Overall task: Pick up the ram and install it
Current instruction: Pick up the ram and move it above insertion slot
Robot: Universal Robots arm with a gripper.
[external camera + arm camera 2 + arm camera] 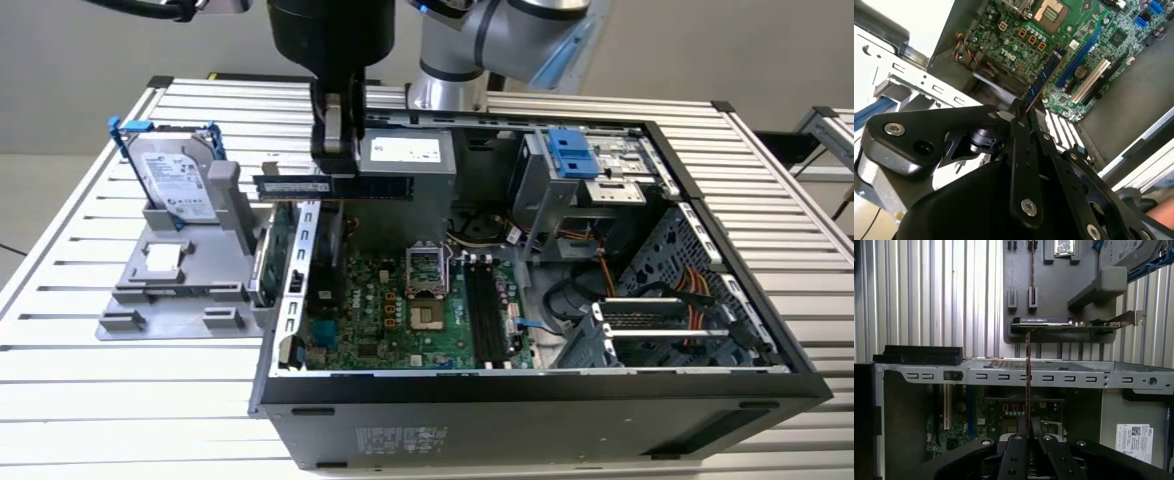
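The ram point(300, 185) is a slim dark stick with a bluish-green board, held level in the air over the case's rear left corner in the exterior view. My gripper point(336, 172) is shut on its middle from above. In both wrist views the ram point(1041, 82) point(1028, 375) runs edge-on out from between the black fingers point(1019, 131) point(1015, 447). Below and to the exterior view's right lies the motherboard point(387, 300), with its long black slots point(487, 315) beside the processor socket.
The open computer case point(534, 400) lies on a slatted metal table point(80, 400). A grey fixture point(167, 290) at the exterior view's left holds a silver hard drive point(180, 175) in a blue frame. A green expansion card point(1064, 322) stands in the fixture. Cables and a drive cage point(587, 170) fill the case's right side.
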